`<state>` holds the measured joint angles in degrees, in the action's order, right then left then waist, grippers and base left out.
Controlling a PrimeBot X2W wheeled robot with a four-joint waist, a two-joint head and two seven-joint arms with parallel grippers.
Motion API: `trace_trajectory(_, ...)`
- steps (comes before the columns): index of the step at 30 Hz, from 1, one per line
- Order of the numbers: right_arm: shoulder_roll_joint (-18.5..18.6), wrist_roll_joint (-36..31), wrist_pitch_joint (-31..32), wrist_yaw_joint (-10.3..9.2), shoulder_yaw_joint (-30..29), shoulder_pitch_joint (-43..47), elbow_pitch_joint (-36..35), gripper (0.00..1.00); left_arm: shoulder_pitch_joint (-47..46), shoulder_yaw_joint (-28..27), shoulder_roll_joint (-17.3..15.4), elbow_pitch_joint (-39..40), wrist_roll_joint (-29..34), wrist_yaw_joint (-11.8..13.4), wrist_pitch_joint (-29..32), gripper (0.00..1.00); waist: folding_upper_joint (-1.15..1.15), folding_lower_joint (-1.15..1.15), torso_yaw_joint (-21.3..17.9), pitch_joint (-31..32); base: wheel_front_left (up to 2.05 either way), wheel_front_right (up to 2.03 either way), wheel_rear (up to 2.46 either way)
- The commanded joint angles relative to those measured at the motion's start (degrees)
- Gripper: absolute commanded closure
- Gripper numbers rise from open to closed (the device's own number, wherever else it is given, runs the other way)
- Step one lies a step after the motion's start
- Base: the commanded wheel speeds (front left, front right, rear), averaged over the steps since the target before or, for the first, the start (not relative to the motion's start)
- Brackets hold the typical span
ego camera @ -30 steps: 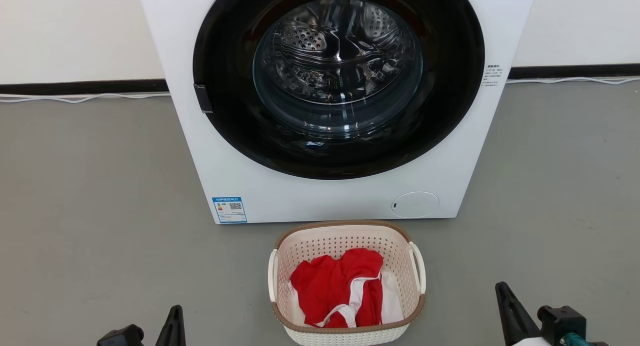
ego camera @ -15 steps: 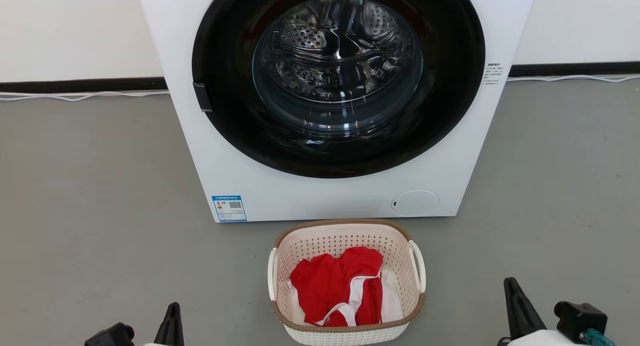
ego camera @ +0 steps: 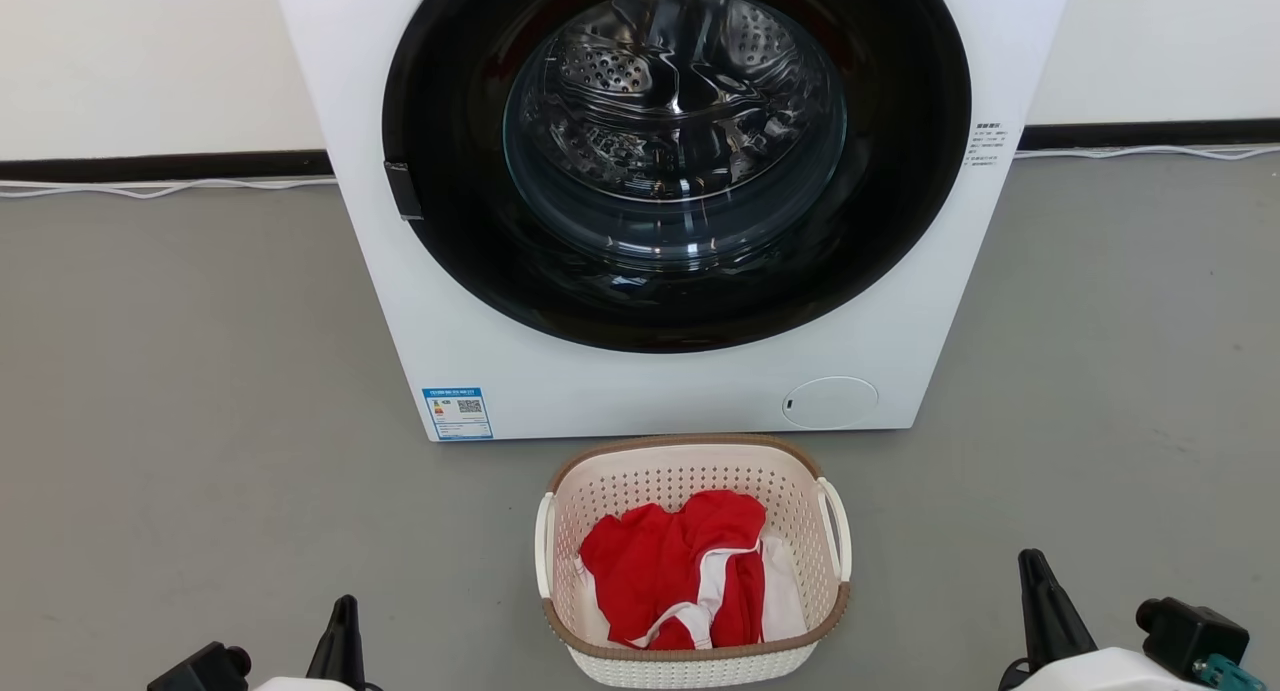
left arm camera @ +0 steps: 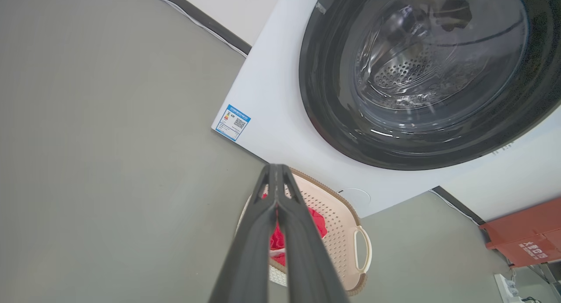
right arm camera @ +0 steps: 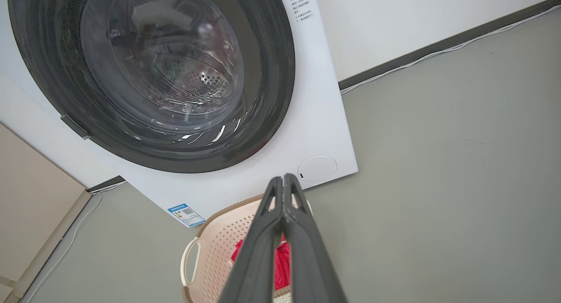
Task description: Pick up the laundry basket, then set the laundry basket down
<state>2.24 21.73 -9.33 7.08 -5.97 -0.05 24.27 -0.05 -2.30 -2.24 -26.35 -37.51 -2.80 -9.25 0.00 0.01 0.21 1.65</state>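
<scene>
Right gripper (ego camera: 1032,571) has drifted toward 3 o'clock, shut and empty like left gripper (ego camera: 346,611); light, stiff laundry basket (ego camera: 690,471) likely lifts best by its loop handles (ego camera: 838,531).

the laundry basket (ego camera: 690,483) is cream-white, dotted all over with small round holes, its rim band (ego camera: 690,439) brown with a woven look, its loop handles (ego camera: 542,549) white. in it lies red cloth (ego camera: 655,571) edged with white strips. the washer (ego camera: 600,391) is white, with a glossy black door ring (ego camera: 450,221), a silvery steel drum (ego camera: 680,81) with punched dots and a blue label (ego camera: 457,414). the floor (ego camera: 200,371) is plain grey, the baseboard (ego camera: 160,165) black, the wall (ego camera: 150,61) off-white. the left gripper (left arm camera: 276,169) and right gripper (right arm camera: 283,180) are dark grey.
</scene>
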Motion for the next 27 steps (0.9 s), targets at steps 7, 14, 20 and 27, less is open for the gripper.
trace_trajectory(7, 0.41, 6.24, 1.50, 0.13, 0.00, -2.49, -2.56, 1.00, -2.75, -1.00, -0.59, 2.50, -5.00, -0.96, 1.20, 1.00, 0.00, 0.00, -0.01, -0.13, 0.00, 0.00, 0.00)
trace_trajectory(14, 0.43, 11.45, 2.67, 0.15, -0.04, -2.78, -3.18, 1.00, -3.03, -1.26, -0.60, 3.30, -9.03, -1.27, 2.38, 1.00, 0.00, 0.00, -0.03, -0.27, 0.00, 0.00, 0.00)
trace_trajectory(20, 0.45, 15.90, 3.66, 0.17, -0.08, -3.03, -3.71, 1.00, -3.26, -1.49, -0.60, 3.98, -12.47, -1.53, 3.39, 1.00, 0.00, 0.00, -0.04, -0.39, 0.00, 0.00, 0.00)
trace_trajectory(27, 0.46, 21.12, 4.82, 0.19, -0.12, -3.33, -4.34, 1.00, -3.54, -1.75, -0.61, 4.77, -16.50, -1.83, 4.58, 1.00, 0.00, 0.00, -0.06, -0.53, 0.00, 0.00, 0.00)
